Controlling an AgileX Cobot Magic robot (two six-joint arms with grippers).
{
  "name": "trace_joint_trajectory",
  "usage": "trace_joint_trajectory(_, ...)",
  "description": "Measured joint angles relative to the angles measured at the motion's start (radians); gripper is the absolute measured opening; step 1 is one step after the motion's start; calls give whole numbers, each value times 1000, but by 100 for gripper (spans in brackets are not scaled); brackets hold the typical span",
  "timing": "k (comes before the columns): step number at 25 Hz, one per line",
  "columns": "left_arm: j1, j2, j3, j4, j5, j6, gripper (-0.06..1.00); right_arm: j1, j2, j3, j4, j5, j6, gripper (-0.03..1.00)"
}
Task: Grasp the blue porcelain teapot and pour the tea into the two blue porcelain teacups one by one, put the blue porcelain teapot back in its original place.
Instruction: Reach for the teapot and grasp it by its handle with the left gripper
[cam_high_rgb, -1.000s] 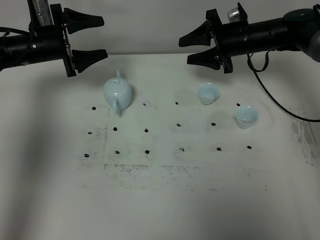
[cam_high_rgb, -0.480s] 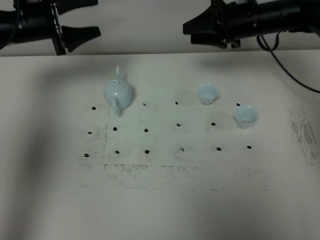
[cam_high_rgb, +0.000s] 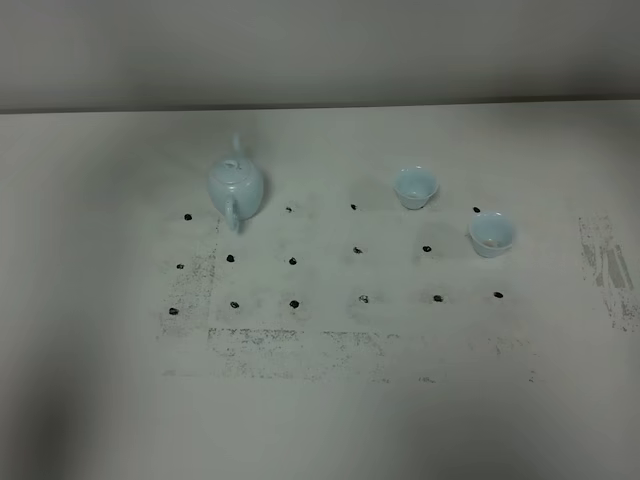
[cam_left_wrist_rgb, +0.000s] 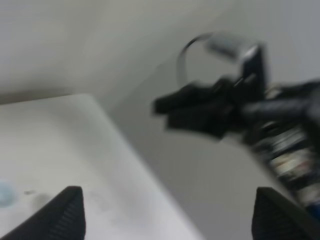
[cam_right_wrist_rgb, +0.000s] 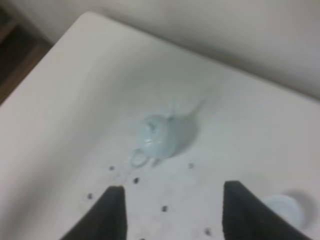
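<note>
The blue porcelain teapot (cam_high_rgb: 237, 187) stands upright at the table's left-centre, lid on, handle toward the front; the right wrist view shows it too (cam_right_wrist_rgb: 156, 137). The two blue porcelain teacups stand upright to its right, one (cam_high_rgb: 415, 186) nearer the back and one (cam_high_rgb: 492, 233) further right and forward. Neither arm appears in the exterior high view. My right gripper (cam_right_wrist_rgb: 175, 217) hangs high above the table, open, with nothing between its fingers. My left gripper (cam_left_wrist_rgb: 170, 220) is also open and empty, facing the blurred right arm (cam_left_wrist_rgb: 225, 107) past the table's edge.
A grid of small black dots (cam_high_rgb: 357, 249) and grey scuff marks (cam_high_rgb: 610, 275) cover the white table (cam_high_rgb: 100, 400). Its far edge meets a plain wall. One teacup (cam_right_wrist_rgb: 285, 210) shows beside a right finger.
Both arms have pulled back and up from over the table's far side and have left the exterior high view. Teapot and cups have not moved.
</note>
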Motion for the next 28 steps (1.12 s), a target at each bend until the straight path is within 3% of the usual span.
trace_joint_trajectory(7,0,-245,-1,414,-132,-174,69,0,-290,138,-352,2,211,46)
trace_joint_trajectory(10,0,-275,-1,521,-136,-226,69,0,-410,279,-483,3,300,46)
trace_joint_trajectory(16,0,-271,27,593,-134,-261,69,1,-644,650,-653,-86,425,46)
trace_joint_trajectory(22,0,-269,115,622,-166,-261,69,1,-952,1008,-670,-198,467,46)
trace_joint_trajectory(28,0,-269,189,651,-219,-261,69,1,-1265,1259,-662,-214,470,46)
